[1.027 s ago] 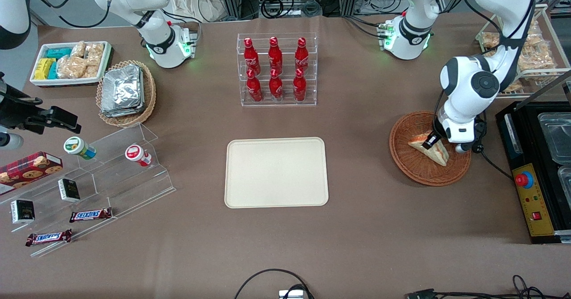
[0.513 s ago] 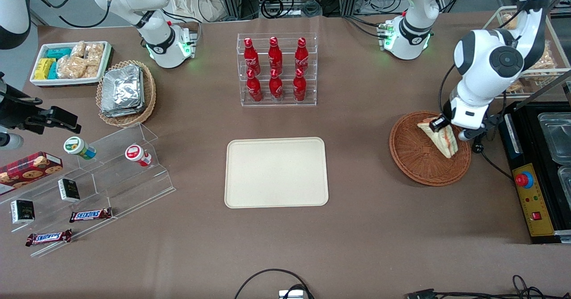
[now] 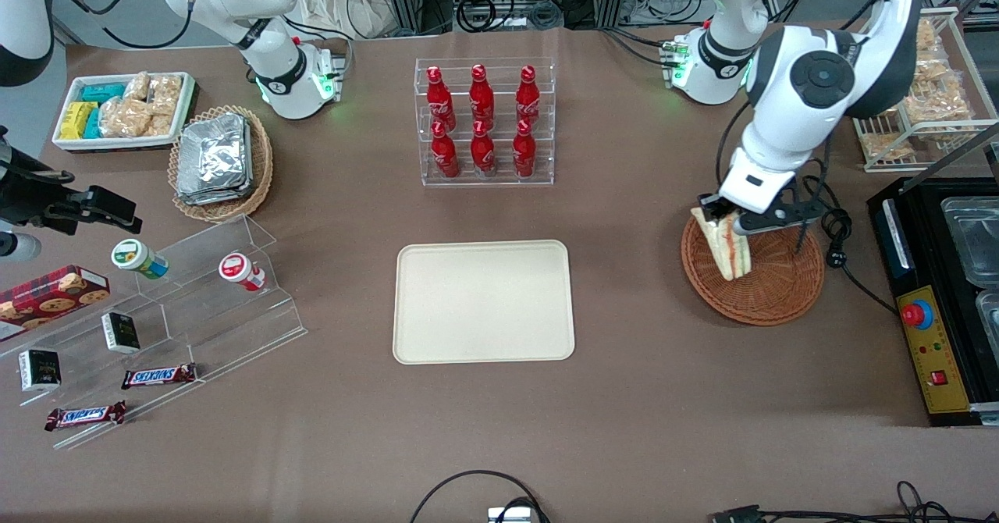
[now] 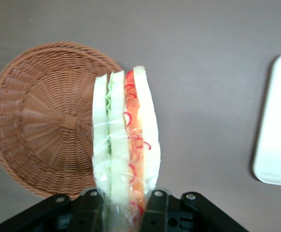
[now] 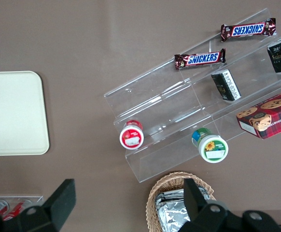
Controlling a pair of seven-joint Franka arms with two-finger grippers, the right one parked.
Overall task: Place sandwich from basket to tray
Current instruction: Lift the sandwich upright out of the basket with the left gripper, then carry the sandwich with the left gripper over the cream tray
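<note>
Front view: end effector (image 3: 724, 218) clamped on the sandwich (image 3: 727, 243), raised above the basket's (image 3: 769, 289) rim on the side toward the tray (image 3: 483, 301). Sandwich hanging point down, clear of the wicker, filling edge facing the camera. Basket resting on the counter (image 3: 663, 398) toward the working arm's end, nothing inside. Tray flat at the counter's middle, bare, well apart from the basket. Left wrist view: fingers (image 4: 93, 209) pressed against both bread faces of the wrapped sandwich (image 4: 125, 140), basket (image 4: 44, 121) beneath and beside it, a corner of the tray (image 4: 278, 125) showing.
</note>
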